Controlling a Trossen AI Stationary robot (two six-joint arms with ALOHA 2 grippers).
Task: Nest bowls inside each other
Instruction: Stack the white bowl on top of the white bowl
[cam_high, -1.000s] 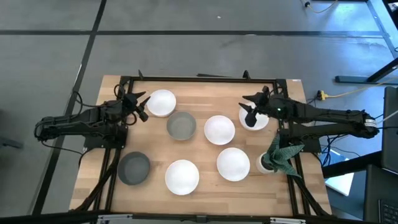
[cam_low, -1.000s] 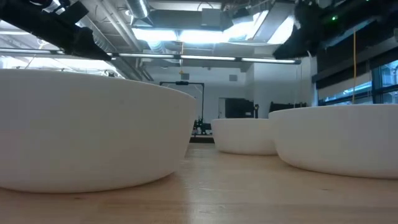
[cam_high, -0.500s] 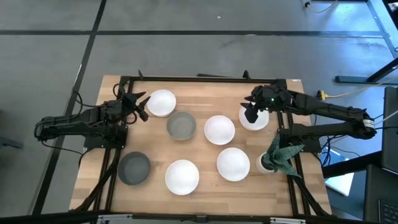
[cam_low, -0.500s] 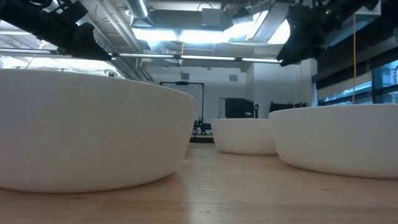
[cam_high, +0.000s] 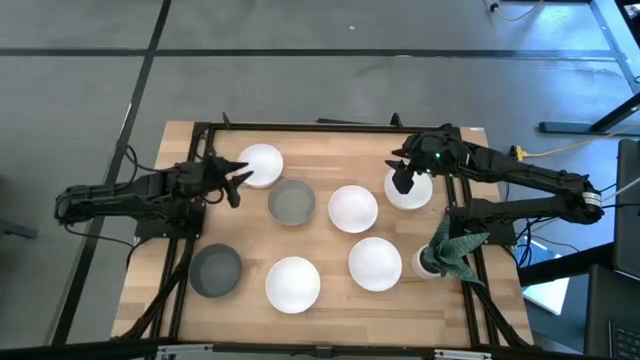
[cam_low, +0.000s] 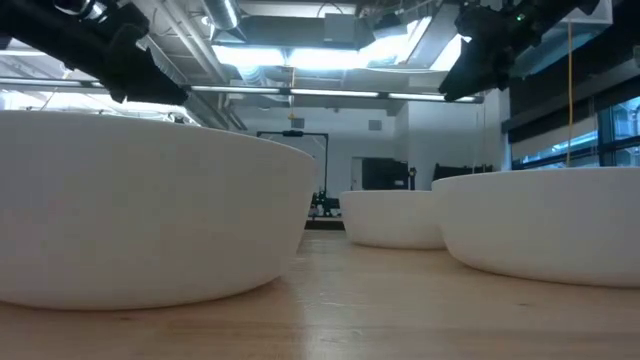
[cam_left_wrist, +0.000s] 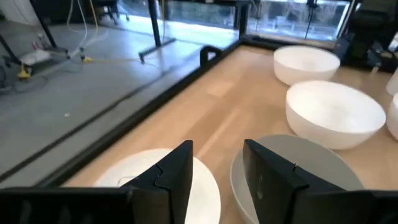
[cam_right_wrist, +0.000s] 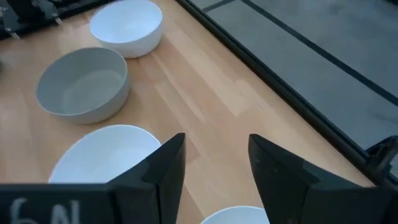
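Note:
Seven bowls rest on their bases on the wooden table. Five are white: far left (cam_high: 260, 165), centre (cam_high: 352, 208), far right (cam_high: 408, 192), near right (cam_high: 375, 263) and near centre (cam_high: 293, 283). Two are grey: one at centre left (cam_high: 292, 202), one at near left (cam_high: 216, 270). My left gripper (cam_high: 236, 180) is open and hovers over the near edge of the far-left white bowl (cam_left_wrist: 149, 180), beside the grey bowl (cam_left_wrist: 298, 174). My right gripper (cam_high: 401, 179) is open above the left rim of the far-right white bowl (cam_right_wrist: 239, 216).
A small white pot with a green plant (cam_high: 440, 255) stands at the table's right edge, near the near-right white bowl. A black frame (cam_high: 320, 127) runs along the table's edges. Bare wood lies along the far edge between the two arms.
My left gripper has moved toward the table's right and a little nearer, toward the gap between the far-left white bowl and the grey bowl. My right arm's wrist has swung toward the far edge, while its gripper stays over the far-right white bowl. No bowl has moved.

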